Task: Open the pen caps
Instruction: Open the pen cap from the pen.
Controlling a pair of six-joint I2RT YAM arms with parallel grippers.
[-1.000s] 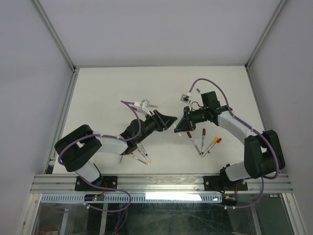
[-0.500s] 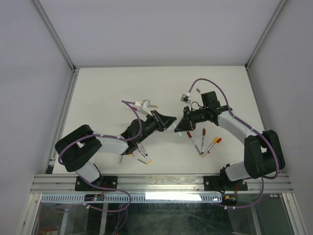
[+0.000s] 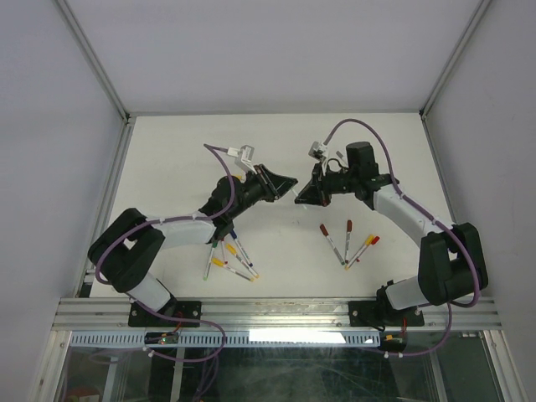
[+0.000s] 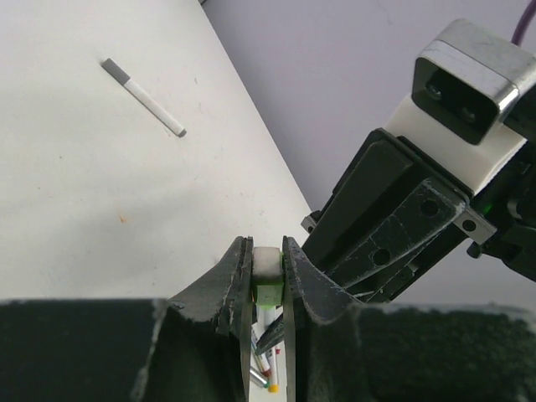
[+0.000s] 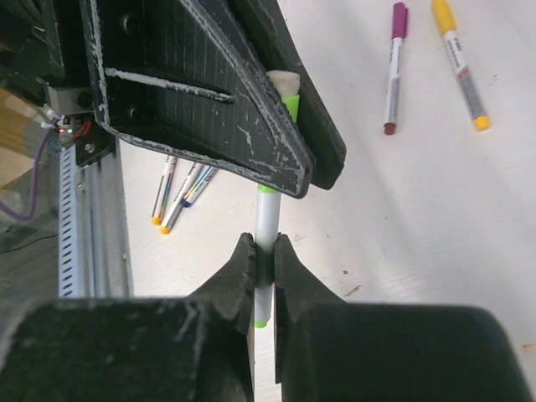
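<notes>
Since a cap wants a straight pull, my left gripper (image 4: 266, 255) pinches the green pen cap (image 4: 268, 293) while my right gripper (image 5: 265, 251) clamps the white barrel (image 5: 267, 209). The pen hangs aloft between my arms, above the other pens (image 3: 347, 243) on the table (image 3: 184, 151).

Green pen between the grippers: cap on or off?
On: green cap in left gripper joins the barrel held by right gripper; no gap shows.

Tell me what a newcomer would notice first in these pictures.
The two claws meet tip to tip above the table: the left claw pinches a pen's green cap, the right claw its white barrel. Other pens lie in two clusters nearer the front edge.
</notes>
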